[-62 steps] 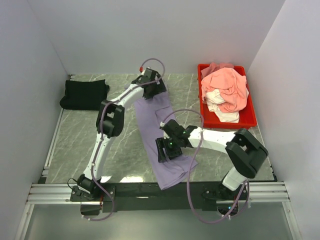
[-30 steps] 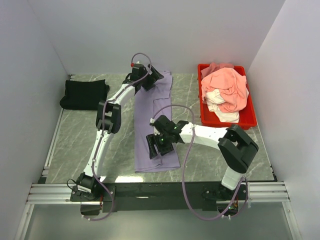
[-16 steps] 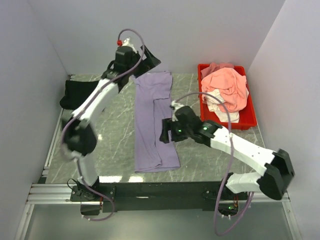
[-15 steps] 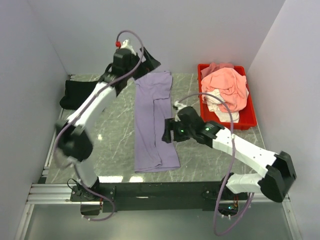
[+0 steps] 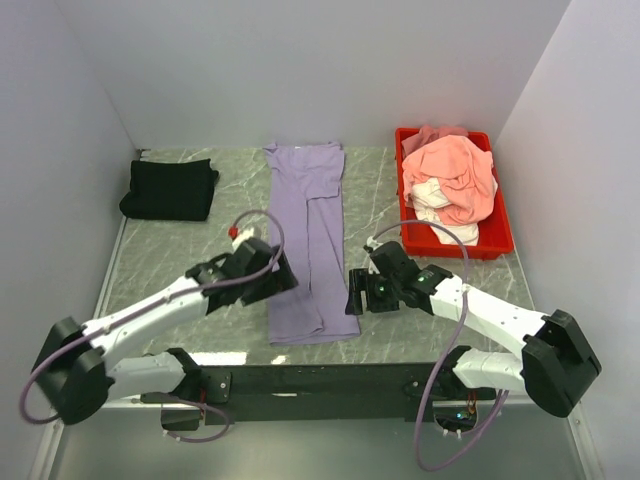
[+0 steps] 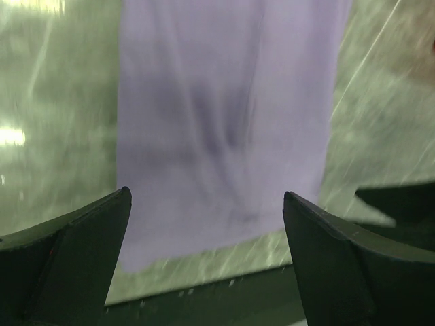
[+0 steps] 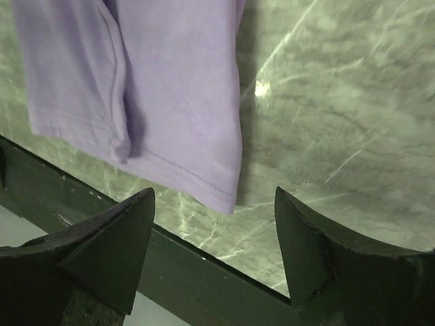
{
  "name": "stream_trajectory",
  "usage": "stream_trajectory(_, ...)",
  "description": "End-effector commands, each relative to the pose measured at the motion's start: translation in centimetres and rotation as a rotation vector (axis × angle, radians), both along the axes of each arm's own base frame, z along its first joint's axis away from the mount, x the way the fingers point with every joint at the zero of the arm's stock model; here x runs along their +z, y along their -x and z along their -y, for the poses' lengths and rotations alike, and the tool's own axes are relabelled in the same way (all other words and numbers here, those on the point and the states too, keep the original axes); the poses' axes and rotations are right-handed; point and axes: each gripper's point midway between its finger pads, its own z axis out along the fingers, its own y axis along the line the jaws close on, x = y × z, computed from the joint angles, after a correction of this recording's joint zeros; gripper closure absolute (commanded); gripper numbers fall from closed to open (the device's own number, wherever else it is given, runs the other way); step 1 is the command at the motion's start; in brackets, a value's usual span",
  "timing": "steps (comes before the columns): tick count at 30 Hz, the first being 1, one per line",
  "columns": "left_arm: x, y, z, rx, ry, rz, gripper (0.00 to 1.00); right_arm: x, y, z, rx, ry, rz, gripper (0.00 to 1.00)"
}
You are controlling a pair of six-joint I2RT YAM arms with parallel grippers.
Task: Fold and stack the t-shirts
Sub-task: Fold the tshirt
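Lying outside wrist views: black t-shirt [image 5: 168, 188]

top view: bright, even, diffuse overhead light; sharp; shadows soft and short
glare: white patches on table [image 5: 160, 270] near front edge
left wrist: heavy motion blur, lavender shirt [image 6: 224, 122] smeared; fingers [image 6: 61, 258] dark
right wrist: sharp, shirt stitching readable; small specular spot on table

Lavender shirt [image 7: 170, 88] hem flat on marble table [image 7: 340, 122]; hand [image 7: 212, 204] spread, empty.
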Motion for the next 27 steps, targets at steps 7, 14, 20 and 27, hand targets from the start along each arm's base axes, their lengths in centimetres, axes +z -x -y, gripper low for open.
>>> stream_trajectory(7,-4.9,8.0,0.7,0.011,0.012,-0.226,0.03,-1.5,1.9,-1.6,0.029,-0.029,-0.060,0.23)
stream_trajectory(14,-5.8,9.6,-0.4,0.027,-0.078,-0.281,0.23,-2.5,2.8,-1.6,-0.017,-0.026,-0.112,0.26)
stream_trajectory(20,-7.8,10.5,-1.6,0.024,-0.142,-0.322,0.45,-2.8,3.2,-1.7,-0.030,-0.028,-0.128,0.29)
stream_trajectory(27,-8.9,10.9,-2.7,0.027,-0.235,-0.361,0.72,-4.0,3.8,-1.1,-0.058,0.027,-0.159,0.35)
